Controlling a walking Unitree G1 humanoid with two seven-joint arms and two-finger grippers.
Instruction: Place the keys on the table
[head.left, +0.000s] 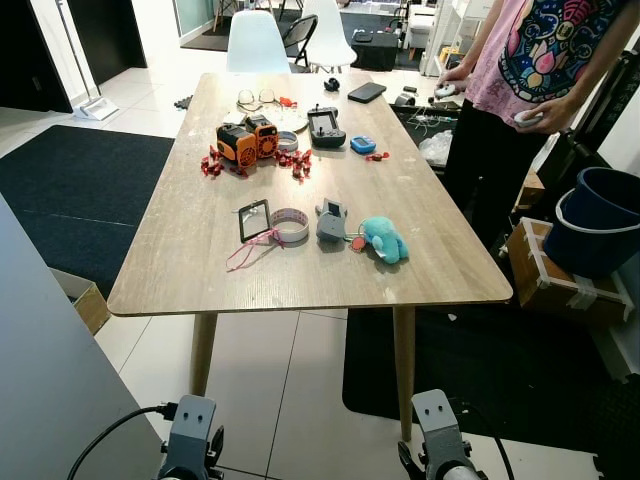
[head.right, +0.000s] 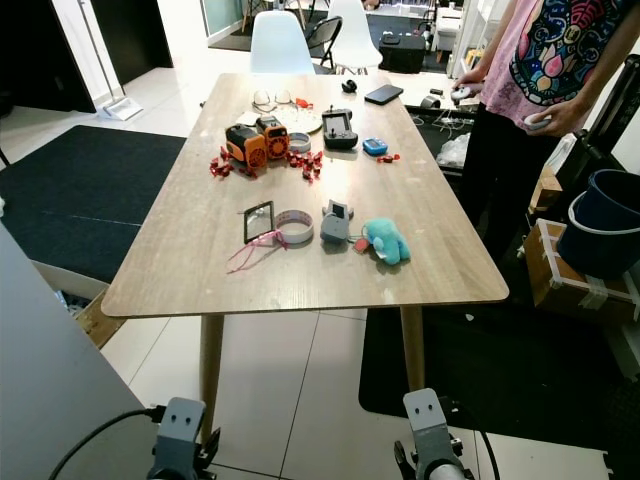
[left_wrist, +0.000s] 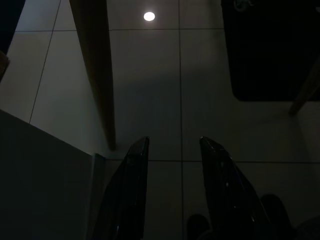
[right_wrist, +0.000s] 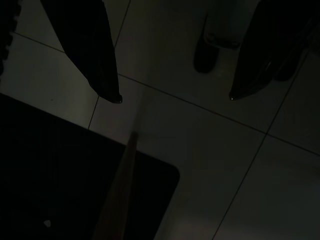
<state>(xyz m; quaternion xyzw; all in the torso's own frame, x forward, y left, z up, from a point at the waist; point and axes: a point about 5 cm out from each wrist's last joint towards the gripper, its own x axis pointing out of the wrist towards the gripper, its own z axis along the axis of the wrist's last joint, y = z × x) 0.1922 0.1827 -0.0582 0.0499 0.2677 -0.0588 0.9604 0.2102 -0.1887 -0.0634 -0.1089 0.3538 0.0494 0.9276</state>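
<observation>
The keys (head.left: 333, 220), a grey fob with a teal plush charm (head.left: 384, 239), are lying on the wooden table (head.left: 190, 235) near its front edge, just right of a tape roll (head.left: 290, 225) and a small mirror (head.left: 254, 220). Both arms are hanging low over the tiled floor, the left gripper (left_wrist: 172, 145) and right gripper (right_wrist: 175, 97) each with fingers spread and holding nothing. A person (head.left: 540, 70) is standing at the far right.

Wooden table (head.left: 180, 250) with keys (head.left: 333, 222), plush toy (head.left: 384, 239), tape roll (head.left: 291, 224).
</observation>
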